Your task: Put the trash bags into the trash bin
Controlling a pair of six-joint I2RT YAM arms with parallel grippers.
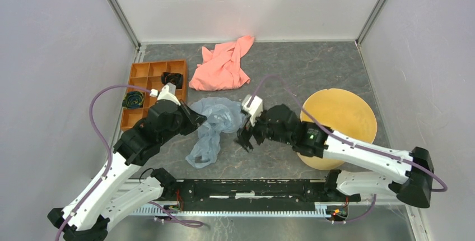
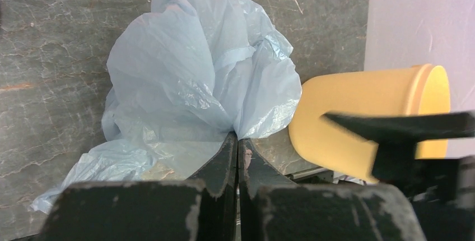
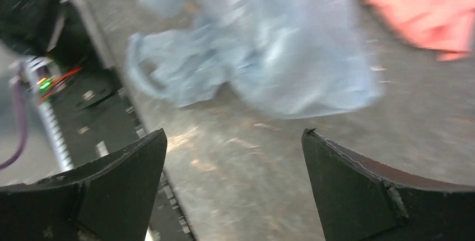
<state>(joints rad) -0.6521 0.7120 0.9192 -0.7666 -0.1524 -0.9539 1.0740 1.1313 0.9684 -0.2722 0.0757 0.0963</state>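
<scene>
The right wrist view is blurred; the right arm (image 1: 358, 154) covers part of the round cream plastic bin (image 1: 341, 112). The left gripper (image 2: 238, 143) clamps the crinkly blue-grey film bag (image 2: 196, 78); the right gripper (image 3: 234, 134) gapes wide, empty.

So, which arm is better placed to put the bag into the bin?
Left, I think: the left gripper is shut on the trash bag, while the right gripper stands open and empty.

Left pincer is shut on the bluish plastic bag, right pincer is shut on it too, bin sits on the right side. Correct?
No. The right pincer is open and holds nothing: the right wrist view shows its jaws spread wide over the table. The left pincer is shut on the bag, and the bin sits on the right side.
</scene>
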